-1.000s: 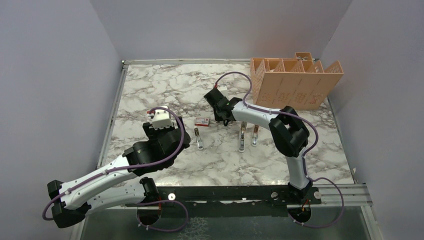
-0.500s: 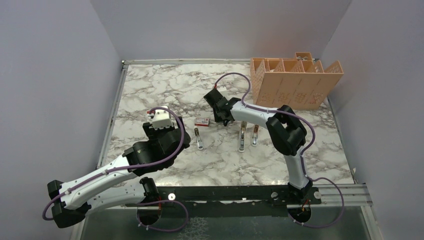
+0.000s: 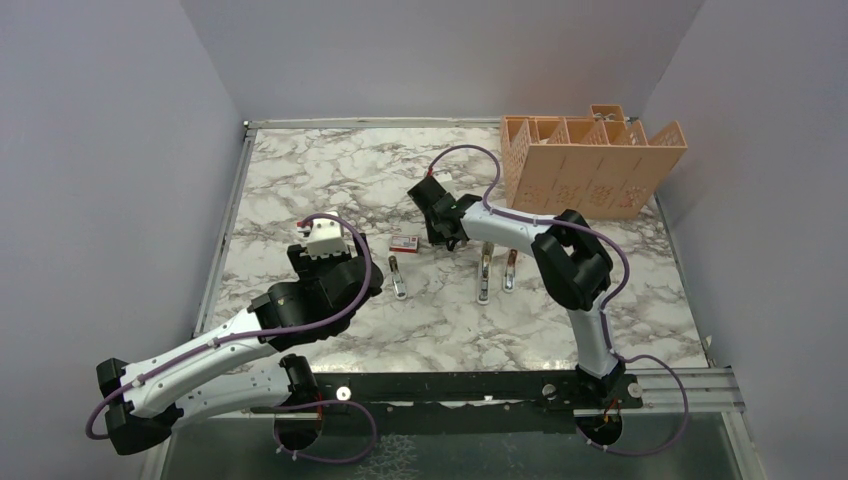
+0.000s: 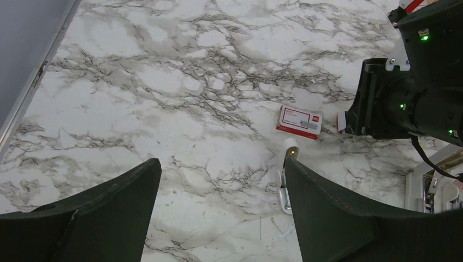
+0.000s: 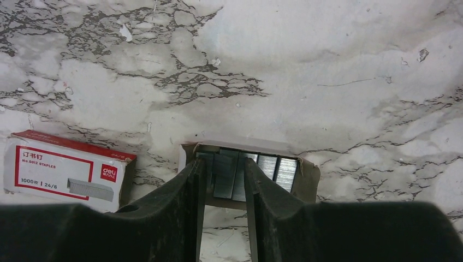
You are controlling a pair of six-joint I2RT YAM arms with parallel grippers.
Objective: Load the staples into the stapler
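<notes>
The staples [image 5: 273,170] are silvery strips lying in a small flat tray [image 5: 308,180] on the marble table. The red-and-white box [image 5: 60,170] lies just left of the tray and also shows in the top view [image 3: 404,242]. My right gripper [image 5: 223,164] is down over the tray, slightly open, its fingers [image 5: 185,188] straddling the left strips. A small white stapler [image 3: 397,278] lies near the box. My left gripper [image 4: 221,164] is wide open and empty above the table, the stapler [image 4: 285,185] beside its right finger.
Two more small stapler pieces [image 3: 484,275] [image 3: 510,270] lie right of the tray, under the right arm. An orange perforated organizer [image 3: 590,170] stands at the back right. Walls enclose the table on the left, back and right.
My left arm has stayed still. My right gripper has stayed over the staple tray, almost still.
</notes>
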